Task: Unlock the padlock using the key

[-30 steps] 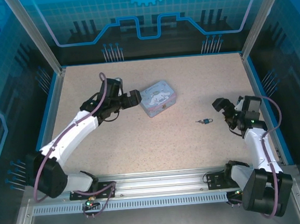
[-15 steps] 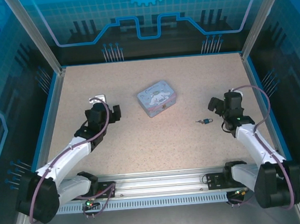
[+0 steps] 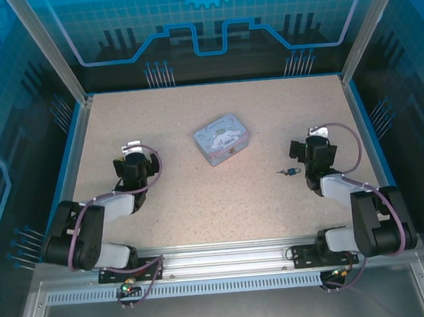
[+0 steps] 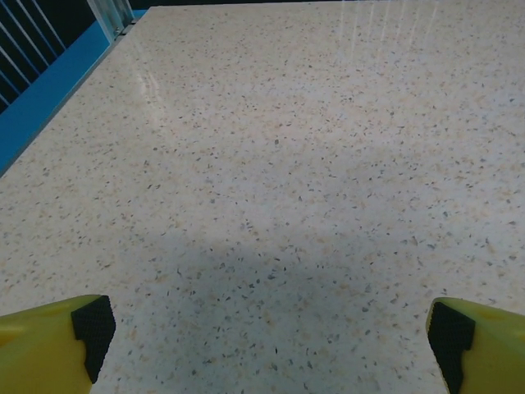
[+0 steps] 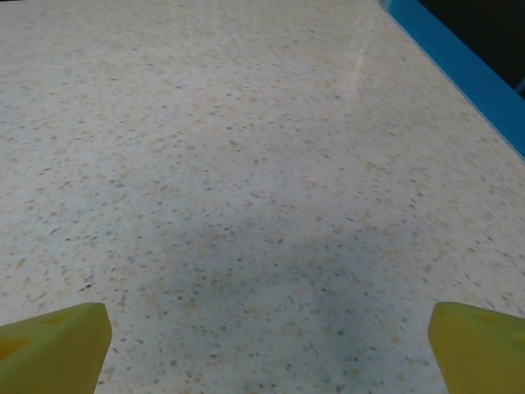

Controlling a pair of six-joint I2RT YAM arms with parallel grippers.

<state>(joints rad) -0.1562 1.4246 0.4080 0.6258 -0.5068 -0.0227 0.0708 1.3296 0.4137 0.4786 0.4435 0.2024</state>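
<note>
Top view, room: speckled bench (image 3: pixel 201 211) lay mostly bare inside a blue rim (image 3: pixel 75 151); a pastel tin (image 3: pixel 224 138) sat mid-bench, well apart from both arms
Top view, task things: padlock (image 3: pixel 294 171) lay just beside the right end effector (image 3: pixel 310 151), not touching it; its long axis ran roughly left-right, with the key (image 3: pixel 281 172) at its left end; whether the key was inserted was too small to tell
Top view, left side: left end effector (image 3: pixel 136 163) sat near the left rim
Left wrist: jaws stood wide apart, yellow fingers (image 4: pixel 49 345) in the lower corners, bare bench between, rim at upper left
Right wrist: jaws spread wide, gripping nothing; rim at upper right
</note>
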